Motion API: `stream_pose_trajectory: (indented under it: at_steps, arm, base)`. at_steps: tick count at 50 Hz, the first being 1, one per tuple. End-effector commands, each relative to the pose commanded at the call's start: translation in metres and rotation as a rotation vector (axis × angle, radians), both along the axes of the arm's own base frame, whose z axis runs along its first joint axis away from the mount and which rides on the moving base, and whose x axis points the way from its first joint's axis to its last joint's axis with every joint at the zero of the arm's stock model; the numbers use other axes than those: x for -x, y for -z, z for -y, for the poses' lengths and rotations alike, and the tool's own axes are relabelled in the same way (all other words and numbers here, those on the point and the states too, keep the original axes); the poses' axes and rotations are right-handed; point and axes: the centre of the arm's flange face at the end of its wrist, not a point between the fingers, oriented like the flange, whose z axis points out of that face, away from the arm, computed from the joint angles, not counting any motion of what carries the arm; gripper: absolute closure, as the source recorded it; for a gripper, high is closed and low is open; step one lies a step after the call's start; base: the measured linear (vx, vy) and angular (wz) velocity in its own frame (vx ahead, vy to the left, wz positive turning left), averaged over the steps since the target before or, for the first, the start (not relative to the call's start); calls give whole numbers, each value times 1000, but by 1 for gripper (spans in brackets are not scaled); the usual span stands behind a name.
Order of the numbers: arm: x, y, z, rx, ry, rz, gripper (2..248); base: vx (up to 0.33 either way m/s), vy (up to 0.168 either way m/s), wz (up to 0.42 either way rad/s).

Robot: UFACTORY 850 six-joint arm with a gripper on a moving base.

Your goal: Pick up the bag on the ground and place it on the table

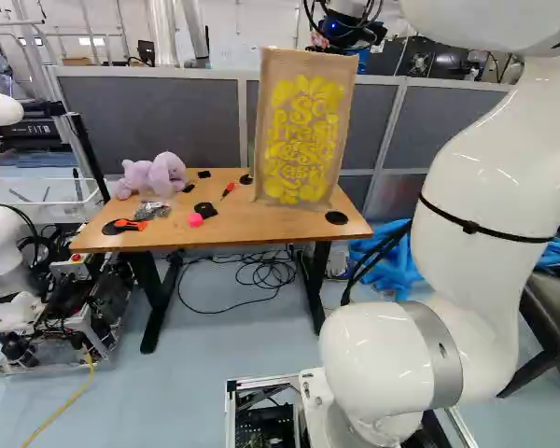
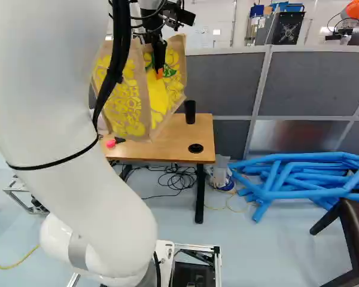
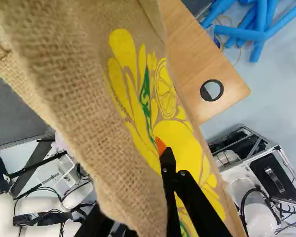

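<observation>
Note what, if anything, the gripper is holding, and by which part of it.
The gripper holds the bag by its upper part, near the open top; the burlap partly hides the exact spot pinched.

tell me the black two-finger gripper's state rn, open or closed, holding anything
Black gripper: closed, holding the tan burlap bag with yellow print.

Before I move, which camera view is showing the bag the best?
The left base view: one printed side of the bag appears whole. The right base view shows two printed sides, partly behind the arm; the wrist view shows only part of it, very close.
</observation>
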Motion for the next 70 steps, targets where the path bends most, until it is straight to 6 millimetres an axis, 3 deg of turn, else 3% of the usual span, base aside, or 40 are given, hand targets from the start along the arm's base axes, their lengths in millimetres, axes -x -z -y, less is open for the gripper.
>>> stream_pose_trajectory:
  at_steps: [31, 57, 70]
  arm:
    - [-2, 0, -2, -17, -3, -20, 218]
    - [-20, 1, 3, -20, 2, -22, 218]
    - [-30, 15, 8, -22, 10, -49, 218]
  base:
    - [0, 0, 0]
    - [0, 0, 0]
    - [0, 0, 0]
